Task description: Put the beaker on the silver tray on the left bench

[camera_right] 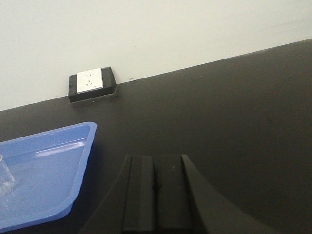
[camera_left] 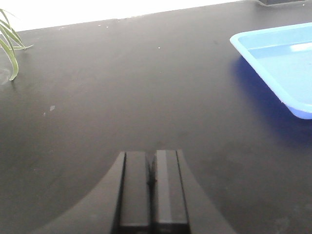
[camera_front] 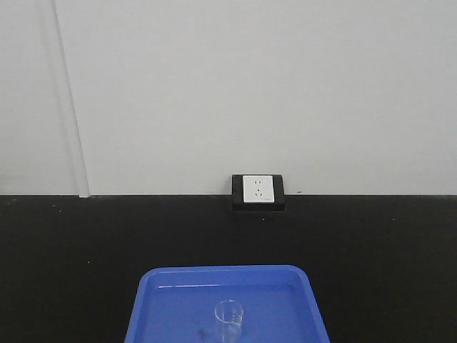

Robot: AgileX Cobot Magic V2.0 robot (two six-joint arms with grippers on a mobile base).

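Beaker [camera_front: 229, 319] stood in the blue tray [camera_front: 161, 304] by the worktop's [camera_front: 71, 250] near edge, left tool [camera_left: 151, 185] and right tool [camera_right: 155, 187] pressed together; pick-up seemingly unstarted, one tool next needed to spread around it.

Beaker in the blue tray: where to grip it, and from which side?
Grip the beaker across its clear cylindrical wall, around mid-height, below the thin rim. It stands upright, mouth up, on the floor of the blue tray. The tray's raised edge would likely block a low sideways approach, so descend from above. The right gripper, now shut, must open first.
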